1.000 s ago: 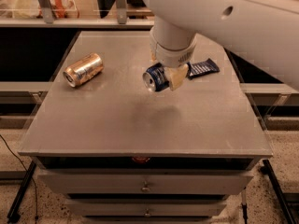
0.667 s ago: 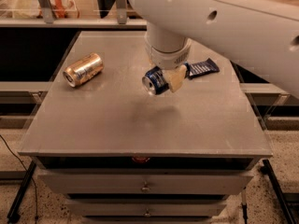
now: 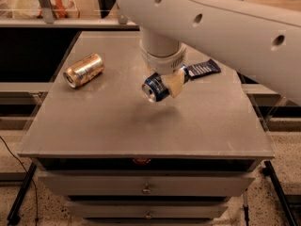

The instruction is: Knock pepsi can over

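Observation:
The pepsi can [image 3: 154, 88], dark blue with a silver top, is tipped on its side with its top facing the lower left, at the middle of the grey table [image 3: 117, 126]. My gripper [image 3: 170, 83] hangs from the big white arm directly over it, with a pale finger [image 3: 175, 84] against the can's right side. The can looks held just above the tabletop; a faint shadow lies below it. The rest of the can's body is hidden behind the gripper.
A gold can [image 3: 83, 70] lies on its side at the table's left. A small flat dark wrapper [image 3: 203, 69] lies right of the gripper. Drawers [image 3: 146, 188] sit below the table's front edge. Shelving stands behind the table.
The arm has shifted a little to the left across the view. The pepsi can stays tipped under the gripper and has moved down a little with it. The gold can and wrapper have not moved.

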Available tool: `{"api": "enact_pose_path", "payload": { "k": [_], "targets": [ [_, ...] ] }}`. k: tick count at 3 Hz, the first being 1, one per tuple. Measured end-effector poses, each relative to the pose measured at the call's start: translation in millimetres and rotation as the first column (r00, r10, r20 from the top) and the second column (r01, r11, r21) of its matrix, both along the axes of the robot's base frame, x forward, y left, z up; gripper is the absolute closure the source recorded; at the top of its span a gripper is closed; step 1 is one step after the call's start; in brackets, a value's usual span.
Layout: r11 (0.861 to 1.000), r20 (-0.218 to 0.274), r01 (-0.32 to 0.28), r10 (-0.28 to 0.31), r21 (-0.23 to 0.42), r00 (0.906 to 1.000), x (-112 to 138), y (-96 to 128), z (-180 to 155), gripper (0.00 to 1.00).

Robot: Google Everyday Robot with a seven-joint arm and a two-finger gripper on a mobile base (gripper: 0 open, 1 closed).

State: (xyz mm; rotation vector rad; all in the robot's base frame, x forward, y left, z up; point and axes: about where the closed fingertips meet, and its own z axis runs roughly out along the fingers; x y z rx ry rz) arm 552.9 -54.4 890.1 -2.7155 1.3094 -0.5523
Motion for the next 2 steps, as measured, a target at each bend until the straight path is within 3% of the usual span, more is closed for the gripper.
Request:
{"api": "enact_pose_path", "payload": {
  "k": [1, 2],
  "targets": [
    [1.000, -0.038, -0.007, 0.007, 0.004, 0.9992, -4.3, 3.7, -9.3, 1.00],
    [1.000, -0.065, -0.001, 0.002, 0.008, 0.9979, -6.0, 6.4, -14.6, 0.85]
  ]
}}
